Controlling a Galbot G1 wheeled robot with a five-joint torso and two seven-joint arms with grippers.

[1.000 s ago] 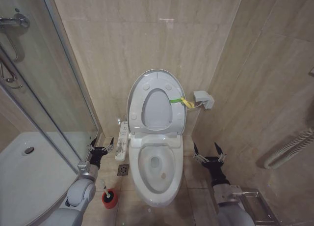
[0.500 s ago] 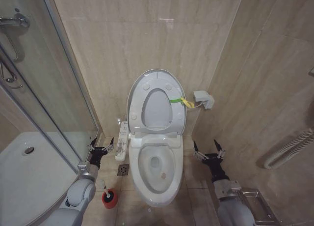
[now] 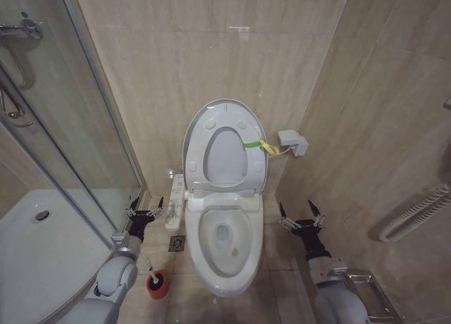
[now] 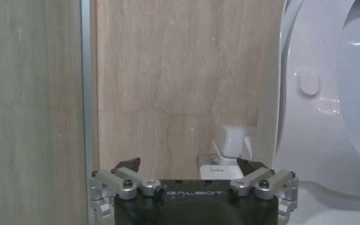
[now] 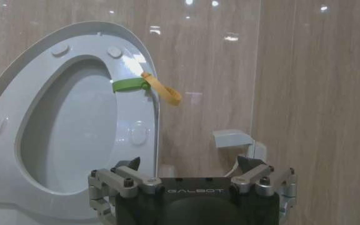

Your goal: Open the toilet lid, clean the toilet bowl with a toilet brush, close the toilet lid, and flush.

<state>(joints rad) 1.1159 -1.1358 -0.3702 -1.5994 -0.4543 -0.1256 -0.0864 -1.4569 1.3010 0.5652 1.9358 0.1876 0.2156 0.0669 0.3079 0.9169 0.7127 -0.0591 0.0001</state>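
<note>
The toilet lid (image 3: 225, 155) stands raised against the back wall, and the seat ring (image 3: 199, 151) is folded up against it. Below them the toilet bowl (image 3: 224, 239) lies uncovered with water at its bottom. The toilet brush (image 3: 156, 280) stands in its red holder on the floor, left of the bowl. My left gripper (image 3: 144, 213) hangs open above and behind the brush, holding nothing. My right gripper (image 3: 301, 215) is open on the bowl's right side, also holding nothing. In the right wrist view the open gripper (image 5: 191, 166) faces the raised seat ring (image 5: 136, 112).
A glass shower screen (image 3: 70, 127) and white shower tray (image 3: 35, 246) fill the left. A long white button panel (image 3: 175, 201) sits beside the bowl, with a floor drain (image 3: 177, 244) near it. A wall box (image 3: 291, 142) and a white hose (image 3: 416, 215) are on the right.
My right gripper has moved slightly away from me, toward the back wall, and a little right. The left arm, lid and brush have not moved.
</note>
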